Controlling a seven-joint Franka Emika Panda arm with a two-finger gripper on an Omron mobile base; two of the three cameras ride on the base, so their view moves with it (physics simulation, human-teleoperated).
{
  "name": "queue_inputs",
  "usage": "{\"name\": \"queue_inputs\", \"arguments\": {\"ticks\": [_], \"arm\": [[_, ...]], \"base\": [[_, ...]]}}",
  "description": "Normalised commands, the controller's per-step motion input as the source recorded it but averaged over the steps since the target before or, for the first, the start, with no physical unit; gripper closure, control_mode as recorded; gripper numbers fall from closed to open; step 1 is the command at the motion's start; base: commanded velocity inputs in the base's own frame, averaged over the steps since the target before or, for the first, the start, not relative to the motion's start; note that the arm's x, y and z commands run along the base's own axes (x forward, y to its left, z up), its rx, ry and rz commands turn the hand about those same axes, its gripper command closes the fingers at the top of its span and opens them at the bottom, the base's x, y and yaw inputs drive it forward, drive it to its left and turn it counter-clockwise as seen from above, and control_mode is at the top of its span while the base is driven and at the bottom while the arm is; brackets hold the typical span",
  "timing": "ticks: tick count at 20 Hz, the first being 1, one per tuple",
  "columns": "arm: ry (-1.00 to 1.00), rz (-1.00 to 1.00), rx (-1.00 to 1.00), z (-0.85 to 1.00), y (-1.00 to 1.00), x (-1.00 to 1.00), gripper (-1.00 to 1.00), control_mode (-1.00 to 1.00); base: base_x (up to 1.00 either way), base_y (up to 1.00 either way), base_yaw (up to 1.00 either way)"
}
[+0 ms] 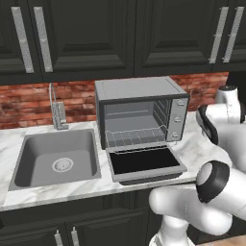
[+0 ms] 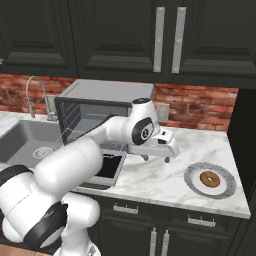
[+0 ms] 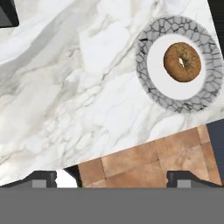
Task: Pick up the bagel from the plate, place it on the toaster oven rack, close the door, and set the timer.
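The bagel (image 2: pixel 209 179), a small brown ring, lies in the middle of the pale plate (image 2: pixel 192 175) on the marble counter to the right. In the hand view the bagel (image 3: pixel 182 62) and the plate (image 3: pixel 144 57) sit at the upper right. My gripper (image 2: pixel 156 159) hovers open above the counter, left of the plate, with nothing between its fingers. Its tips stand wide apart at the bottom of the hand view (image 3: pixel 116 179). The toaster oven (image 1: pixel 139 91) has its door (image 1: pixel 144 161) folded down flat, and the wire rack (image 1: pixel 137 137) shows inside.
A sink (image 1: pixel 55 161) with a faucet (image 1: pixel 57 113) lies left of the oven. The oven's knobs (image 1: pixel 178 117) line its right panel. Dark cabinets hang above a brick backsplash. The counter's front edge and the brown floor (image 3: pixel 144 162) show below the plate.
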Motion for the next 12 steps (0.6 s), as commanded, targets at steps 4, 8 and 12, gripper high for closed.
{"name": "queue_inputs", "arguments": {"ticks": [4, 8, 12], "arm": [[0.0, 0.0, -0.11, -0.24, -0.54, 0.33, -1.0, -1.0], [0.0, 0.0, -0.09, -0.12, -0.58, 0.41, -1.0, -1.0], [0.0, 0.0, -0.01, -0.15, -0.52, 0.29, -1.0, -1.0]], "base": [[0.0, 0.0, 0.0], [0.0, 0.0, 0.0], [0.0, 0.0, 0.0]]}}
